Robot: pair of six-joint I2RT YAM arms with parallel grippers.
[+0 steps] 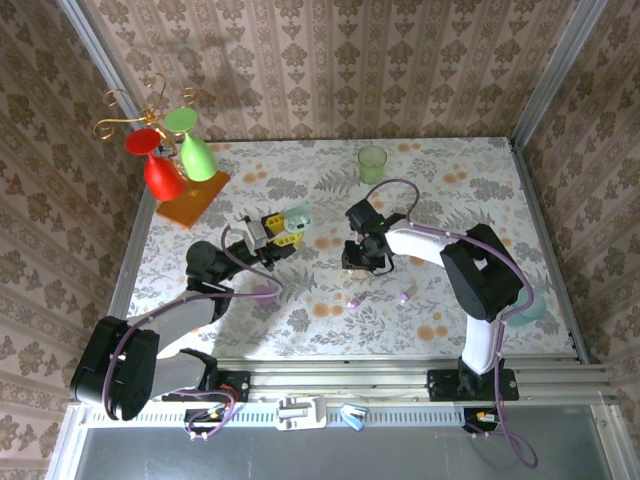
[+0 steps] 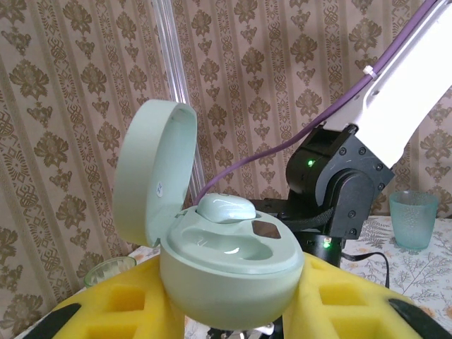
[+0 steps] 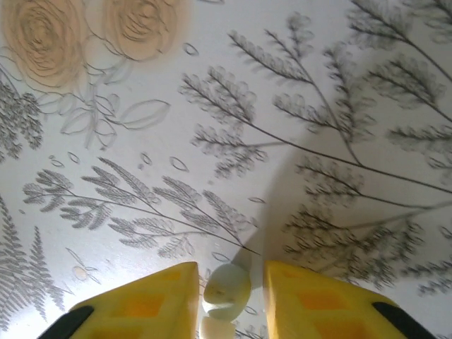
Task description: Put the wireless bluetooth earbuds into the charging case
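The right gripper (image 3: 231, 279) is hovering over the flowered table (image 1: 450, 180) with its yellow fingers closed almost together on a mint-green earbud (image 3: 227, 291), which is sitting upright between the tips. How firmly it is pinched is hard to tell.

The coming move seems to turn on the mint-green charging case (image 2: 233, 272), which is lying to this gripper's left and a little farther from the arm bases. The left gripper (image 2: 229, 293) is clamping it between its pads, so the right arm is the one carrying and the left the one presenting.

The case is facing mouth-up, its long axis running the way the left gripper points. Its lid (image 2: 152, 169) is standing open on the side away from the right arm. A second earbud (image 2: 226, 207) is already resting in the far pocket, and the near empty well (image 2: 229, 248) is waiting.

Two pinkish-purple buds (image 1: 353, 302) (image 1: 404, 297) are lying loose on the table, nearer the bases than the right gripper.

No brand is showing, and a small mark inside the lid is too tiny to read.
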